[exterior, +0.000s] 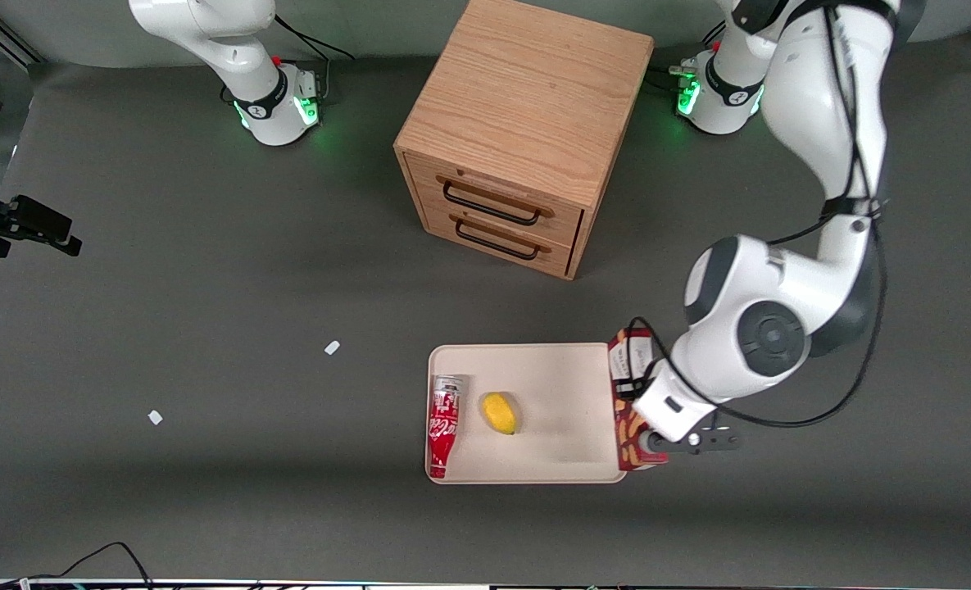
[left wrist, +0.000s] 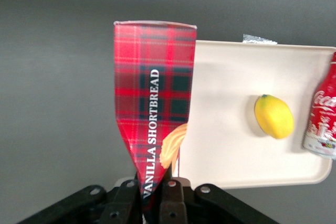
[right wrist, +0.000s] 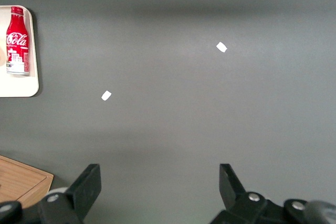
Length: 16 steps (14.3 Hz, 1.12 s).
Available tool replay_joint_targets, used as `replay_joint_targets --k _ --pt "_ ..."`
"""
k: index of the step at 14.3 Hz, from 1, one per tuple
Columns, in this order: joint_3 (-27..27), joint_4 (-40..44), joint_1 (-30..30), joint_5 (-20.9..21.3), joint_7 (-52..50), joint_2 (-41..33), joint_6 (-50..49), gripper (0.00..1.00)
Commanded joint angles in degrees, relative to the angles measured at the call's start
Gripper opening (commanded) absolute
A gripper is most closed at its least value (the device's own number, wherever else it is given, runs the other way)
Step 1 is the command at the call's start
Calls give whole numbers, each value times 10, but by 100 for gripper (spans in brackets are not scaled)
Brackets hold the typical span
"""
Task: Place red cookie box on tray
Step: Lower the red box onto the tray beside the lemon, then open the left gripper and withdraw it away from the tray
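Note:
The red cookie box [exterior: 628,418], a slim tartan carton marked "Vanilla Shortbread" [left wrist: 154,103], is held edge-up over the rim of the cream tray [exterior: 551,369] at the working arm's end. My left gripper [exterior: 649,442] is shut on the box's end, and both fingers [left wrist: 173,195] press its pinched sides. In the left wrist view the box overlaps the tray [left wrist: 231,150] along one rim. I cannot tell whether the box touches the tray.
A yellow lemon [exterior: 499,412] and a lying Coca-Cola bottle [exterior: 444,424] rest on the tray. A wooden two-drawer cabinet [exterior: 526,123] stands farther from the front camera. Two white scraps [exterior: 332,347] [exterior: 155,417] lie toward the parked arm's end.

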Motion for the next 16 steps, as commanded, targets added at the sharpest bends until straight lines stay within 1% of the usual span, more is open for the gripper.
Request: replay_joint_targets --k 1,4,8,9,10,11,13,16 --pt "25 24 -30 11 -16 51 32 0" --pt "31 -3 -40 9 -22 64 53 0" --pt "31 -7 -42 7 -35 77 55 0" --pt "32 -7 -42 9 -36 80 55 7" --pt "32 -8 -42 12 -36 80 56 69" --pt "32 -16 -42 14 -36 76 71 100" --pt "32 -26 -42 12 -36 74 94 100" --pt "31 -26 -42 7 -38 65 94 100"
